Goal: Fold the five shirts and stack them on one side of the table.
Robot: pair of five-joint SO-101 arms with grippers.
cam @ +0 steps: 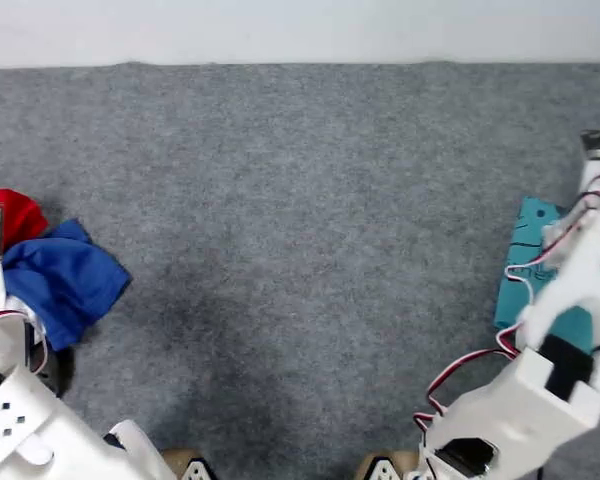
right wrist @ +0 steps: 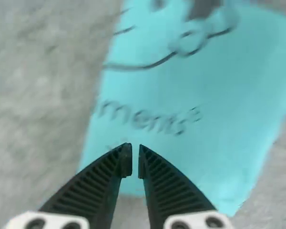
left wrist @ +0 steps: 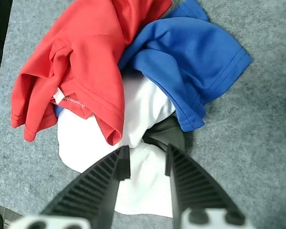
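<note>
A loose pile of shirts lies at the table's left edge: a red shirt (left wrist: 76,62) and a blue shirt (left wrist: 190,62) on top, with a white shirt (left wrist: 138,186) and a dark shirt (left wrist: 168,133) under them. The red shirt (cam: 10,212) and blue shirt (cam: 65,280) also show from above. My left gripper (left wrist: 147,161) hangs part open well above the white shirt, close to the dark one. A folded teal shirt (right wrist: 205,95) with print lies at the right edge, seen from above as the teal shirt (cam: 528,262). My right gripper (right wrist: 133,160) is shut just above its near edge, holding nothing.
Grey carpet-like cloth (cam: 300,220) covers the table, with a wide bare stretch between the pile and the teal shirt. The left arm (cam: 10,420) stands at the front left corner. The right arm (cam: 555,340) with its cables stands at the front right. A white wall runs along the far edge.
</note>
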